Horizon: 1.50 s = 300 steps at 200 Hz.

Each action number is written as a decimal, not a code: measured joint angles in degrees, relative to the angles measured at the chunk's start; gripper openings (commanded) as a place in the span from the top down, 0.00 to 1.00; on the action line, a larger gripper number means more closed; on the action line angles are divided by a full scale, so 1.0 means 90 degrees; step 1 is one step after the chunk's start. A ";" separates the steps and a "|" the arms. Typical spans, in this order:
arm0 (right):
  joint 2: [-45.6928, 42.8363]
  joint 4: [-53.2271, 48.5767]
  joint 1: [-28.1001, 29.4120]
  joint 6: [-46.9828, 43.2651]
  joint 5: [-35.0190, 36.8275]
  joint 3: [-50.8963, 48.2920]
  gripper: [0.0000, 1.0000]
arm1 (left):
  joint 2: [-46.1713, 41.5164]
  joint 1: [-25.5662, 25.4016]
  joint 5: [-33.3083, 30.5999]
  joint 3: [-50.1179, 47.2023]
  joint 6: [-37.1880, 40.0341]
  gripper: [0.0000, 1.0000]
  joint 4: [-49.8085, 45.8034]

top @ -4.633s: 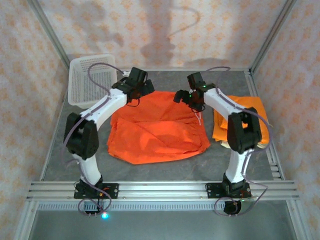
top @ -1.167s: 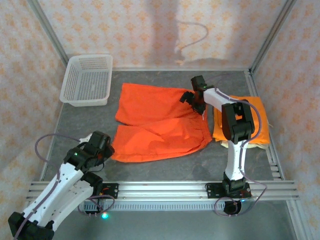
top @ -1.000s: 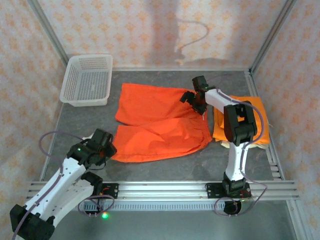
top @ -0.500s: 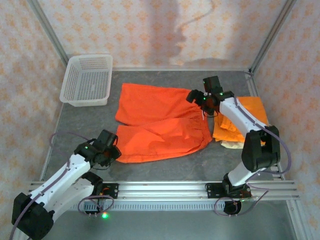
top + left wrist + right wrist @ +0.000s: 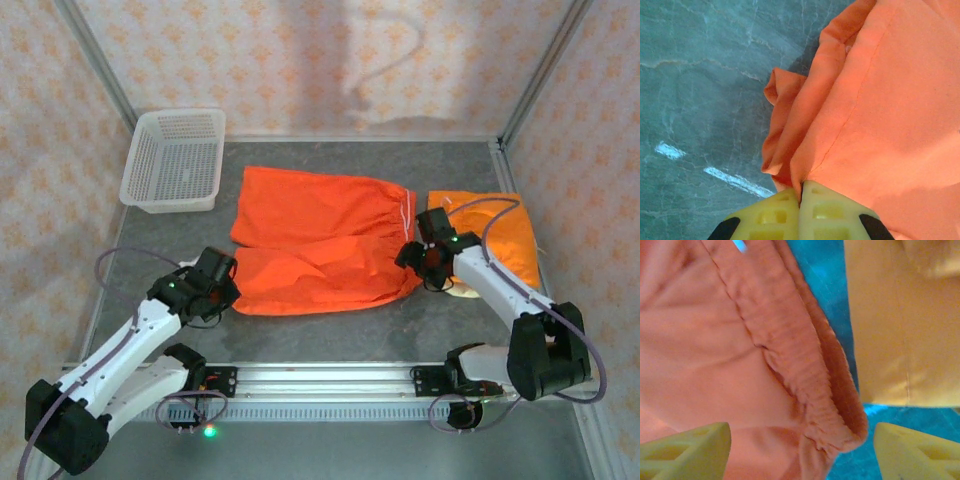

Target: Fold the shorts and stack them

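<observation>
— What's closest to us?
— The left gripper (image 5: 801,192), fingers pinching the near-left hem of the orange shorts (image 5: 320,240) spread mid-table (image 5: 330,335).
— And the other arm?
— The right gripper (image 5: 800,447) is spread astride the waistband. The folded shorts (image 5: 495,235) lie just beside it, at the right edge.
— Beyond that?
— A basket (image 5: 175,160) in the far-left corner.

White mesh basket (image 5: 173,160) rests on the grey table (image 5: 330,335).

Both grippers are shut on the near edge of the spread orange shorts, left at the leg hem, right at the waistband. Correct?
No. The right gripper is open: the right wrist view shows its fingers wide apart, astride the waistband corner of the spread orange shorts. The left gripper is shut on the leg hem.
</observation>
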 measured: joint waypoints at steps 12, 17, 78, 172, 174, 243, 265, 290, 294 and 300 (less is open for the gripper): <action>-0.0010 0.0000 0.0141 0.0097 0.0010 -0.0151 0.26 | 0.0058 0.0000 -0.0029 0.0017 0.0041 0.99 0.0000; -0.0010 0.0002 0.0197 0.0143 0.0027 -0.0204 0.26 | 0.0075 0.0000 -0.0034 0.0017 0.0061 0.99 0.0000; 0.0007 0.0170 0.0306 0.0367 0.0253 -0.0597 0.34 | 0.0134 0.0000 -0.0226 0.0022 0.0209 0.99 -0.0007; 0.0709 0.0821 0.0306 0.0423 0.0189 -0.0338 1.00 | 0.0119 0.0000 -0.0699 0.0381 0.0321 1.00 -0.0299; 0.0695 0.0794 0.0306 0.0359 0.0180 -0.0306 1.00 | 0.0119 0.0000 -0.0721 0.0425 0.0325 1.00 -0.0313; -0.0733 -0.0216 0.0308 0.0160 0.0148 0.1438 1.00 | 0.0036 0.0000 -0.1717 0.3286 0.1146 1.00 -0.1258; -0.0551 -0.0505 0.0306 0.0046 0.0221 0.2045 1.00 | 0.0583 0.0005 -0.1984 0.4124 0.1462 1.00 -0.1336; 0.0138 -0.0750 0.0301 -0.0119 0.0335 0.2752 1.00 | 0.1418 0.0114 -0.2091 0.4738 0.1766 1.00 -0.1207; 0.0245 -0.0794 0.0301 -0.0136 0.0347 0.2854 1.00 | 0.1593 0.0158 -0.2093 0.4828 0.1812 1.00 -0.1173; 0.0454 -0.0845 0.0296 -0.0170 0.0367 0.3021 1.00 | 0.1860 0.0231 -0.2091 0.4945 0.1872 1.00 -0.1127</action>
